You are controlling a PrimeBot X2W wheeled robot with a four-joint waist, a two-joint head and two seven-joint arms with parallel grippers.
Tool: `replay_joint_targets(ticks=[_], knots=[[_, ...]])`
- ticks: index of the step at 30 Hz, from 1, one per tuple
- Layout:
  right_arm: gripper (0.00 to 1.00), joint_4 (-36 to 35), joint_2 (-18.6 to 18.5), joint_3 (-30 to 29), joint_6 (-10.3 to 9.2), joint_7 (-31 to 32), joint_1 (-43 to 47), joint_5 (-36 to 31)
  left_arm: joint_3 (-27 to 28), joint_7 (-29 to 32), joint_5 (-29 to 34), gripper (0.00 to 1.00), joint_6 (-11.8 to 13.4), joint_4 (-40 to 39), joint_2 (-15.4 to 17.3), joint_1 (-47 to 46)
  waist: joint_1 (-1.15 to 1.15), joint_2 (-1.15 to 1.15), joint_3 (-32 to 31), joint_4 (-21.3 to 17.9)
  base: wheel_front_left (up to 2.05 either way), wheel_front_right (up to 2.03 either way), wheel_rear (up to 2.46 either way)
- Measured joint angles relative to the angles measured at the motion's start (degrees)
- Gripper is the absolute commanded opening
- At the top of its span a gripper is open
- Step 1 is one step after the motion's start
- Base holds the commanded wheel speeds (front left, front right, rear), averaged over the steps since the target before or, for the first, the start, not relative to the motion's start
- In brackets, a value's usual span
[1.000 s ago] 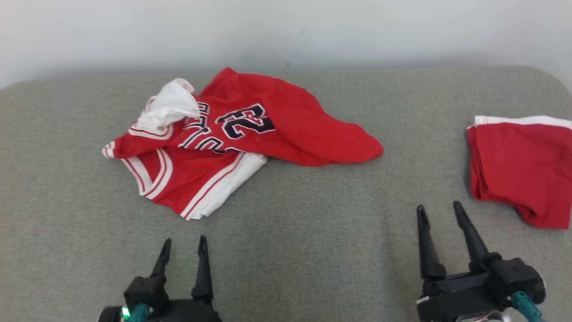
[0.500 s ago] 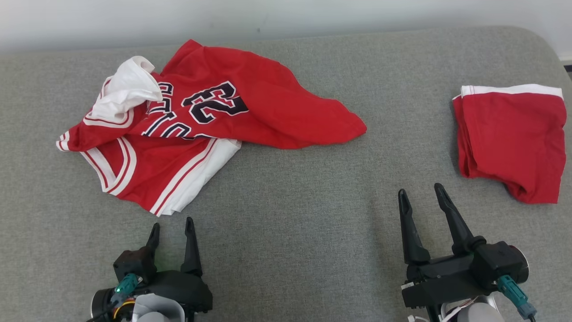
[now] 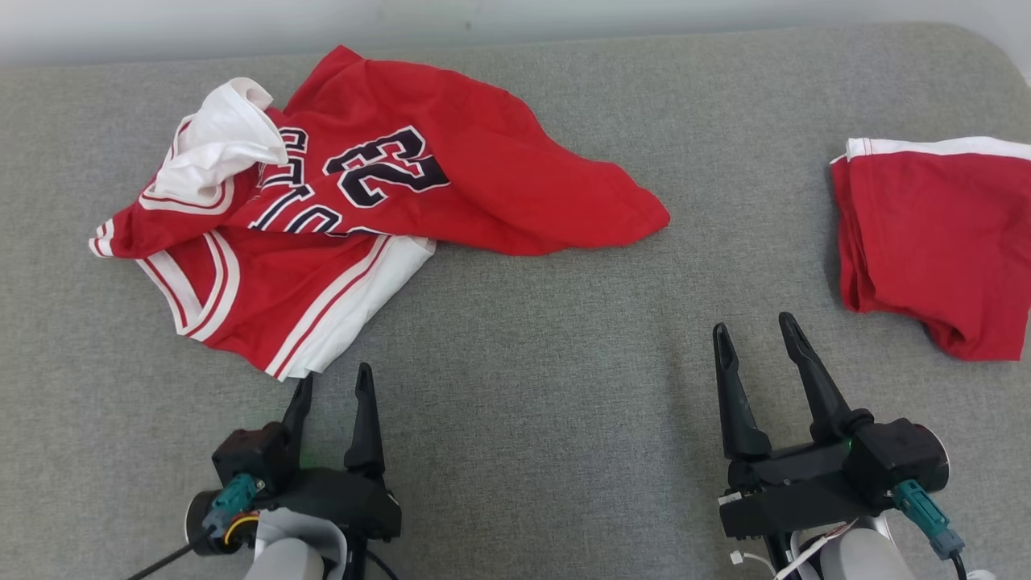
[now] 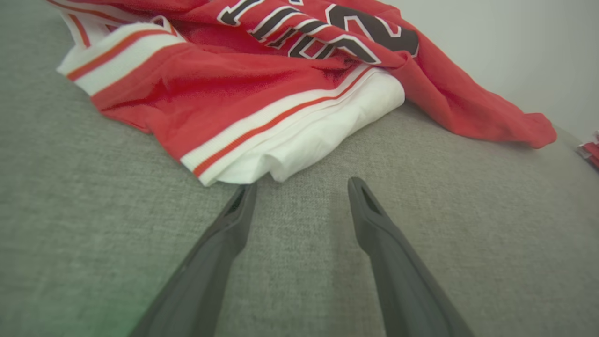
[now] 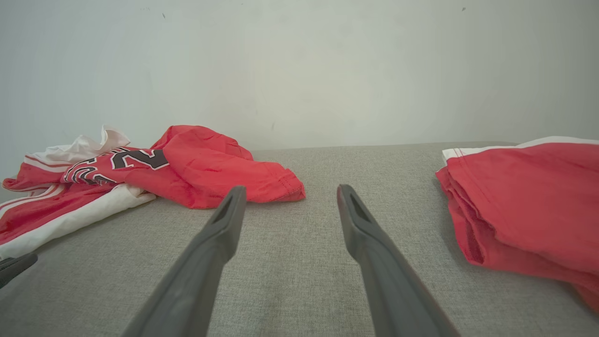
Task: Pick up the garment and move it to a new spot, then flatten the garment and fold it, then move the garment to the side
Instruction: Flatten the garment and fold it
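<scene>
1. Jersey (image 3: 483, 177), red with white trim and a dark number, lay crumpled on the far left part of the grey cushion (image 3: 523, 419), doubled over itself, with a white layer turned out at its far end.
2. The left hand (image 3: 334, 374) was spread and empty, its tips just beside the jersey's nearest white-edged corner (image 4: 281, 159).
3. The right hand (image 3: 752, 324) was also spread and empty over bare cushion, between the jersey and a folded red cloth (image 3: 934, 242) at the right.
4. The jersey looked thin, light and limp, so it would likely sag and slide rather than keep its shape when lifted.
5. The trimmed corner or an armhole edge seemed the best hold. The stacked layers there called for a deep pinch so that none slipped free.
</scene>
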Motion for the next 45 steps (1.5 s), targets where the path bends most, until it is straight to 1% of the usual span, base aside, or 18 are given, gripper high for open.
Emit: replay_joint_targets(ticks=[4,5,6,7,8,11,16,22,23,26,29,34,39,45], knots=[[1.00,0.09,-0.03,0.29,0.00,0.00,-0.65,0.02,1.64,0.08,0.35,1.00,0.16,-1.48,-0.05,-1.44,0.00,0.00,0.66,-0.49,0.00,0.00,0.00],[1.00,0.15,-0.07,0.29,-0.01,0.00,-0.66,0.02,2.03,0.09,0.49,0.93,0.08,-1.96,-0.04,-1.54,0.00,0.00,0.77,-0.58,0.00,0.00,0.00],[1.00,0.24,-0.10,0.29,-0.01,0.00,-0.66,0.02,2.38,0.13,0.81,0.47,0.09,-2.47,-0.07,-1.54,0.00,0.00,0.86,-0.66,0.00,0.00,0.00],[1.00,0.35,-0.10,0.29,-0.01,0.00,-0.70,0.02,2.68,0.23,0.94,0.16,-0.05,-3.03,-0.07,-1.58,0.01,0.00,0.92,-0.72,0.00,0.00,0.00],[1.00,0.48,-0.09,0.33,0.00,0.00,-0.74,0.02,2.93,0.23,0.94,0.00,-0.31,-3.47,-0.05,-1.63,0.00,0.00,0.93,-0.74,0.00,0.00,0.00],[1.00,0.76,-0.09,0.37,-0.01,0.00,-0.77,0.02,3.80,0.23,1.94,0.00,-1.16,-5.92,-0.07,-1.72,0.00,0.00,0.78,-0.56,0.00,0.00,0.00],[1.00,1.60,-0.04,-0.22,0.00,0.00,-0.57,0.10,4.43,0.23,4.36,0.00,-2.19,-12.63,-0.05,-0.85,0.00,0.00,0.02,0.66,0.00,0.00,0.00],[1.00,3.28,0.07,-0.55,0.00,0.00,0.58,0.44,4.95,0.23,6.53,0.00,-3.46,-21.37,-0.05,0.86,0.00,0.00,-1.82,3.36,0.00,0.00,0.00],[1.00,3.28,0.07,-0.55,0.00,0.00,0.58,0.44,4.95,0.23,6.53,0.00,-3.46,-21.37,-0.05,0.86,0.00,0.00,-1.82,3.36,0.00,0.00,0.00],[1.00,4.19,0.10,-0.49,0.00,0.00,1.25,0.63,4.69,0.24,8.03,0.00,-3.89,-25.28,-0.04,1.37,-0.01,0.00,-3.35,4.87,0.00,0.00,0.00],[1.00,5.11,0.15,-0.57,0.00,0.00,2.64,0.98,3.70,0.23,9.89,0.00,-4.41,-26.94,-0.04,2.91,-0.01,0.00,-5.32,6.39,0.00,0.00,0.00],[1.00,6.17,0.19,-0.66,-0.01,0.00,4.44,2.14,1.30,0.23,11.23,0.00,-4.58,-24.73,-0.08,7.14,-0.01,0.00,-8.40,9.41,0.00,0.00,0.00],[1.00,6.32,0.22,0.19,-0.01,0.00,4.28,2.61,0.70,0.23,11.41,0.00,-4.44,-18.55,-0.04,9.49,-0.02,-0.01,-10.00,12.00,0.00,0.00,0.00],[1.00,7.03,0.23,1.16,-0.01,0.00,3.53,2.53,1.36,0.23,12.22,0.00,-4.68,-7.38,0.02,7.29,-0.02,-0.01,-9.49,11.41,0.00,0.00,0.00]])
